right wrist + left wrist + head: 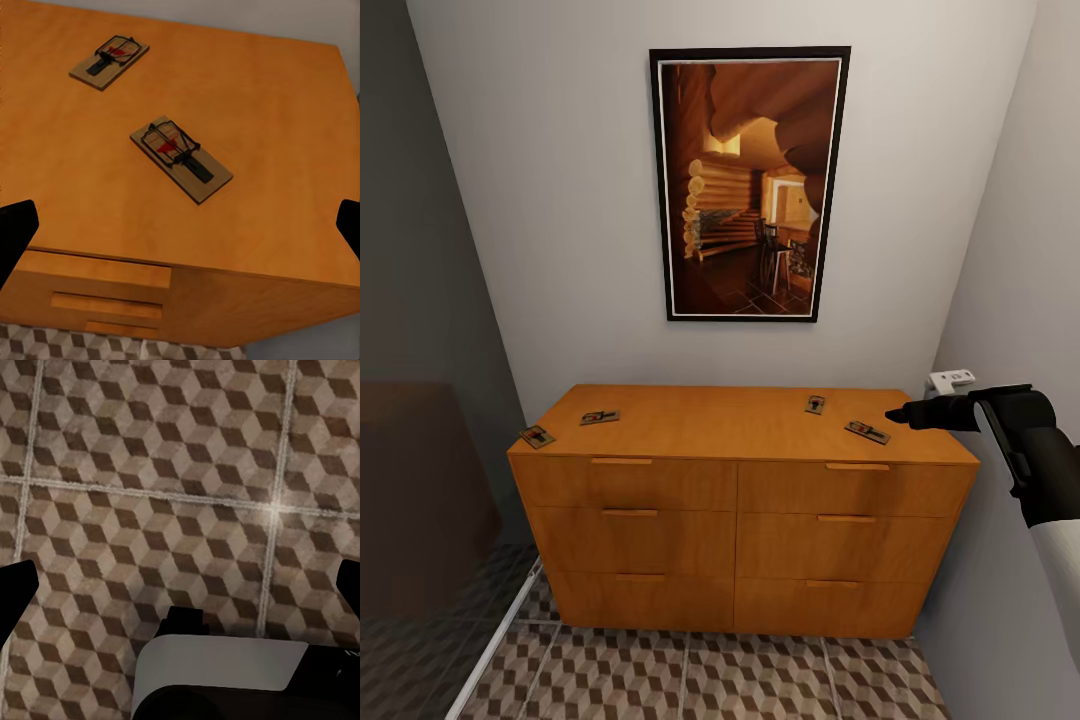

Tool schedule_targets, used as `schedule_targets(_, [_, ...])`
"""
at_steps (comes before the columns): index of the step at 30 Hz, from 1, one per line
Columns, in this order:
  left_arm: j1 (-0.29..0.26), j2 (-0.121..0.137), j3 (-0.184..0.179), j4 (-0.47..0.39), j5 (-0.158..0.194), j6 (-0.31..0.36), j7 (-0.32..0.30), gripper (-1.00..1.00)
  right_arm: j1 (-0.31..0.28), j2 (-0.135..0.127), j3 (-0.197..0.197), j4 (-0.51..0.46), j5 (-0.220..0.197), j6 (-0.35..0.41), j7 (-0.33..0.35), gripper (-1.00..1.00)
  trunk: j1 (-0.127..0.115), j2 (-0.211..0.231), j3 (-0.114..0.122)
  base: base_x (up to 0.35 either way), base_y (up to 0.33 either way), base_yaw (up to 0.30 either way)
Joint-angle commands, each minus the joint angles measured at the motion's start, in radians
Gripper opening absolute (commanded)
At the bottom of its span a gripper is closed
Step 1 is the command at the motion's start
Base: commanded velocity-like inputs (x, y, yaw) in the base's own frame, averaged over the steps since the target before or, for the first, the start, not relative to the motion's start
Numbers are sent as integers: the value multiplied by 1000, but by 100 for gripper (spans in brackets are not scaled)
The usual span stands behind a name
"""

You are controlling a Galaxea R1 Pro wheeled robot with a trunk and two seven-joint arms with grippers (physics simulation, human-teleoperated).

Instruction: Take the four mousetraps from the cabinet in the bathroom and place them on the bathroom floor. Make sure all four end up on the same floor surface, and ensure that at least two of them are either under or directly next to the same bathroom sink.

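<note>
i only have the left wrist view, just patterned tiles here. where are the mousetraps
Observer: All four lie on top of the cabinet; none is on the bathroom floor yet.
Operator: how are they spread out
Observer: Two sit at the cabinet's left end, one at the front corner and one beside it. Two sit toward the right end, the rear one and the near one.
Operator: is the right arm anywhere close
Observer: The right gripper hovers beside the near right mousetrap, its fingers wide apart in the right wrist view, holding nothing.
</note>
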Motion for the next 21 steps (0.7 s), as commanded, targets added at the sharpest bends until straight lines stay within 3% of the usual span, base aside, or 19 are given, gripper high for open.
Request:
schedule_targets(1, [-1, 0, 0, 0, 2, -3, 3, 100, -1, -1, 2, 0, 5, 3, 5, 100, 0, -1, -1, 0, 0, 0])
schedule_targets(21, [-1, 0, 0, 0, 2, -3, 3, 100, -1, -3, 1, 0, 56, 2, 6, 100, 0, -1, -1, 0, 0, 0])
